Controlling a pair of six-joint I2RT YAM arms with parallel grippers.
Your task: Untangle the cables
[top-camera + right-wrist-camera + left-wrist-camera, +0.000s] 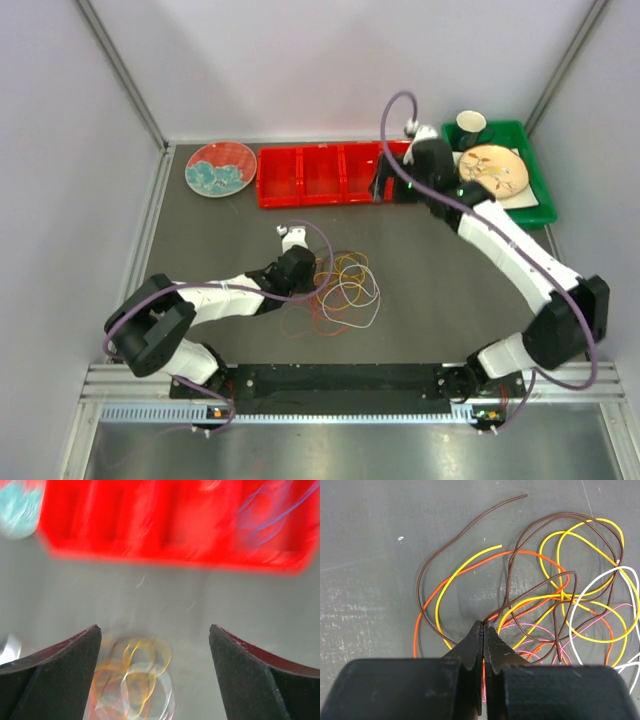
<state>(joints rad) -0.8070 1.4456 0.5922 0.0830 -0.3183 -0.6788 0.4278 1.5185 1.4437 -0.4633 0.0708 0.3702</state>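
Your left hand (pixel 305 278) sits low over the worktop (pixel 200 250), its tips at the left edge of the cables (pixel 345 290). They lie in a loose heap of loops in the middle, between the two arms. Your right hand (pixel 392 185) hangs far back by the red tray (pixel 300 175), well apart from the heap.

From the left wrist, the left hand (pixel 483 627) is pressed together. A reddish strand shows in the slit between the fingers, so it looks clamped on one of the cables (pixel 560 595). A brown cable (pixel 418 585) loops across the orange cable (pixel 415 635), and yellow, white and pink loops overlap to the right.

From the right wrist the picture is smeared. The right hand (pixel 155 670) stands wide apart and holds nothing, with the cables (pixel 135 680) a blur below it and the red tray (pixel 170 525) above.

Mind what a pull would do. Nothing pins the heap, so if you draw the left hand away, the whole bundle will likely drag along instead of giving up one strand. The brown loop could also tighten into a knot. So thin a strand may slip from the tips, or two may be caught at once.
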